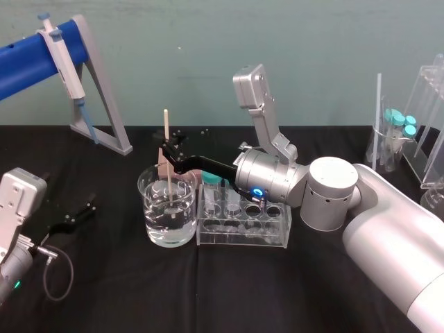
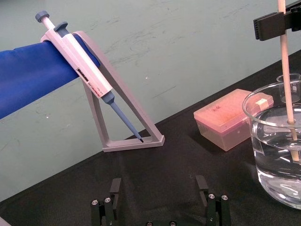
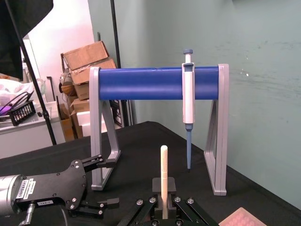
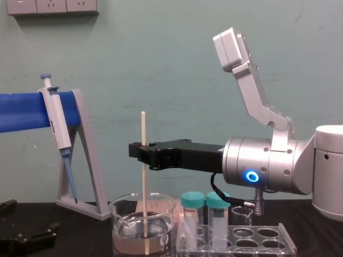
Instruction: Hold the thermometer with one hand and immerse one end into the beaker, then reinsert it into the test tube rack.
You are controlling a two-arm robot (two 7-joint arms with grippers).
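The right hand (image 1: 168,148) pinches the thermometer (image 1: 166,125) in the beaker (image 1: 155,229); swing sideways and the glass could tip.

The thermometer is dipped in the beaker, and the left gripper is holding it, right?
Not the left. The right gripper is holding the thermometer, dipped in the beaker, as the head view shows. The left gripper is open, off to the side.

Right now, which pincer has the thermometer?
The right pincer, shut on the thermometer that stands in the beaker; the left pincer is open and empty, off to the left.
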